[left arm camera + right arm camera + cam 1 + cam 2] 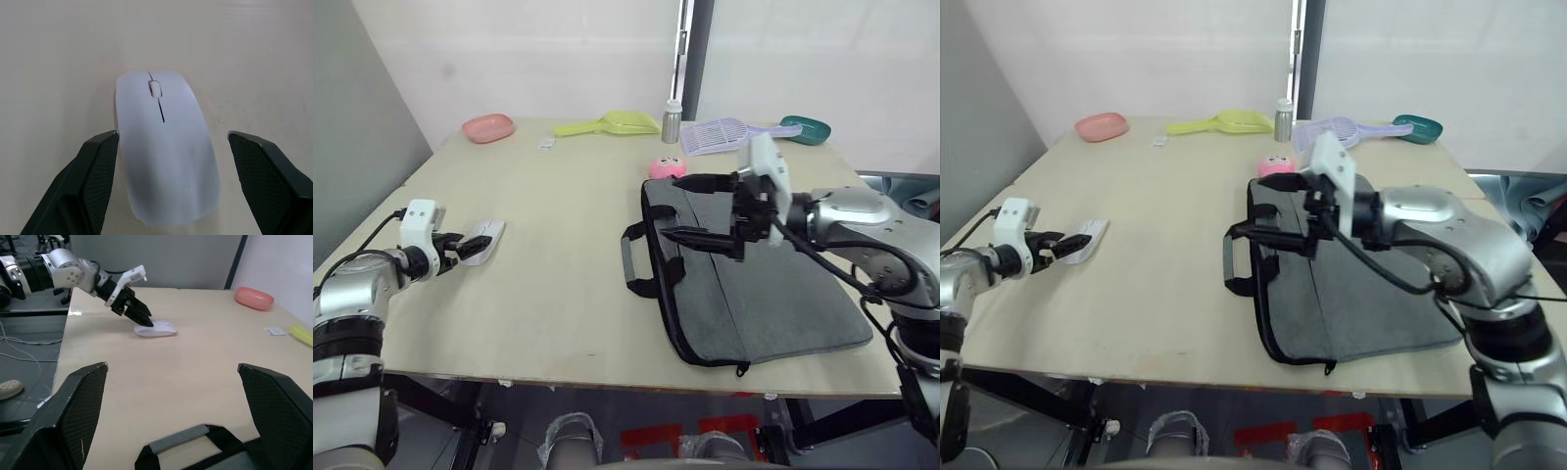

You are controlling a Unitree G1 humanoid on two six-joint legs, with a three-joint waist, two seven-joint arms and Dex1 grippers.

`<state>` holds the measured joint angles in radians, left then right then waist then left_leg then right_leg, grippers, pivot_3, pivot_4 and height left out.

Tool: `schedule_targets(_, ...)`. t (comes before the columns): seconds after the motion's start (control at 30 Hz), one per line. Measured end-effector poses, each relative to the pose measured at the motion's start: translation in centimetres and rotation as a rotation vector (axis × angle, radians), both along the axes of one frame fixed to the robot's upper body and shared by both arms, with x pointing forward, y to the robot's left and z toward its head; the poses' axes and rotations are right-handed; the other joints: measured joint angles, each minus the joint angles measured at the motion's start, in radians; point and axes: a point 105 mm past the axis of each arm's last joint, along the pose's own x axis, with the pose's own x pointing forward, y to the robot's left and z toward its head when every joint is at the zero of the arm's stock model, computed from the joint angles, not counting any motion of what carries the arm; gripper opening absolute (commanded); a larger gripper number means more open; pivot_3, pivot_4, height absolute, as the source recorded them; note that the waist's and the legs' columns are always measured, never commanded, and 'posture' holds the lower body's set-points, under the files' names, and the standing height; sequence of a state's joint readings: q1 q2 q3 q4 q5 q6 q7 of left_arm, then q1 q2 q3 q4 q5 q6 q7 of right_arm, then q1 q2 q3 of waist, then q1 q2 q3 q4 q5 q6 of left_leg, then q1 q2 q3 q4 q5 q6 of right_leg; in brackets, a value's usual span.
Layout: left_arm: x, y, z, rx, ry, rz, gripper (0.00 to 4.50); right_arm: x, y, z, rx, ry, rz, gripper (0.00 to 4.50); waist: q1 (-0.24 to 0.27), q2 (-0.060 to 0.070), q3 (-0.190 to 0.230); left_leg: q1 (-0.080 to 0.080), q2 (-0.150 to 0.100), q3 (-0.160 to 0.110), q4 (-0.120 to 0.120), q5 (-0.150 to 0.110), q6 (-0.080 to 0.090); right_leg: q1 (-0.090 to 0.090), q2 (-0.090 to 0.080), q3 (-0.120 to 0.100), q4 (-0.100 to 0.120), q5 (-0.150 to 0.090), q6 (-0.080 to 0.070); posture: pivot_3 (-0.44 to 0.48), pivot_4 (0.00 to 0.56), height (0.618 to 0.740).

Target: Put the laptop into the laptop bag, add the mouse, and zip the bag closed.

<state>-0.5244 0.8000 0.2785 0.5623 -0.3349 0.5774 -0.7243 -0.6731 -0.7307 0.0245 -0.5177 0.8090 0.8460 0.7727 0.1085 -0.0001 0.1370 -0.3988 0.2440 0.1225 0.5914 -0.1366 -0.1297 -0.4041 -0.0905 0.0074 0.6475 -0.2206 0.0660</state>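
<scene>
The white mouse (164, 147) lies on the table near its left edge. My left gripper (470, 245) is open around it, one black finger (98, 181) on each side, and no contact shows. The grey laptop bag (773, 294) lies flat on the right half of the table, its black handles (631, 259) pointing toward the middle. My right gripper (690, 209) hovers open over the bag's handle side with nothing between its fingers. In the right wrist view, the bag's handle (181, 440) lies below and the mouse (155, 328) further off. The laptop is hidden.
Along the table's far edge stand a pink dish (488, 127), a yellow scoop (607, 124), a metal bottle (673, 121), a purple scoop (720, 135) and a teal dish (805, 128). A fuzzy pink toy (667, 167) sits just behind the bag.
</scene>
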Motion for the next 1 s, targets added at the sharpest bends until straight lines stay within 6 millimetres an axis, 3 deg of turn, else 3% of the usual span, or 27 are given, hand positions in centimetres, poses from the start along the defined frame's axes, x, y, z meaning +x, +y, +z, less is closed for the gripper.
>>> schedule_targets(0.5, 2.3, -0.3, -2.7, 0.031, 0.045, 0.054, 3.75, 0.1, 0.5, -0.3, -0.005, -0.002, -0.007, 4.46, 0.001, 0.0, 0.0, -0.001, 0.0, -0.001, 0.0, 0.0, -0.001, 0.0, 0.0, -0.001, 0.0, 0.0, 0.0, 0.0, 0.15, 0.74)
schedule_targets(0.77, 2.6, -0.2, -2.9, 0.054, 0.04, 0.045, 3.75, -0.1, 0.6, -0.3, -0.007, -0.011, -0.013, 4.46, 0.002, 0.0, 0.0, 0.0, 0.0, -0.001, 0.0, 0.0, -0.001, 0.0, 0.0, -0.001, 0.0, 0.0, 0.0, 0.0, 0.15, 0.74)
schedule_targets(0.87, 2.6, -0.2, -3.2, 0.087, 0.047, 0.028, 2.92, -0.3, 0.8, -0.3, -0.007, -0.014, -0.008, 4.5, 0.001, 0.0, -0.001, 0.0, 0.0, -0.001, 0.0, 0.0, -0.001, 0.0, 0.0, 0.0, 0.0, 0.0, 0.0, 0.0, 0.15, 0.74)
schedule_targets(1.0, 2.5, -0.1, -3.1, 0.101, 0.048, 0.008, 2.87, -0.3, 0.8, -0.3, -0.007, -0.014, -0.009, 4.5, 0.001, 0.0, -0.001, 0.0, 0.0, -0.001, 0.0, 0.0, -0.001, 0.001, 0.0, 0.0, 0.0, 0.0, 0.0, 0.0, 0.15, 0.74)
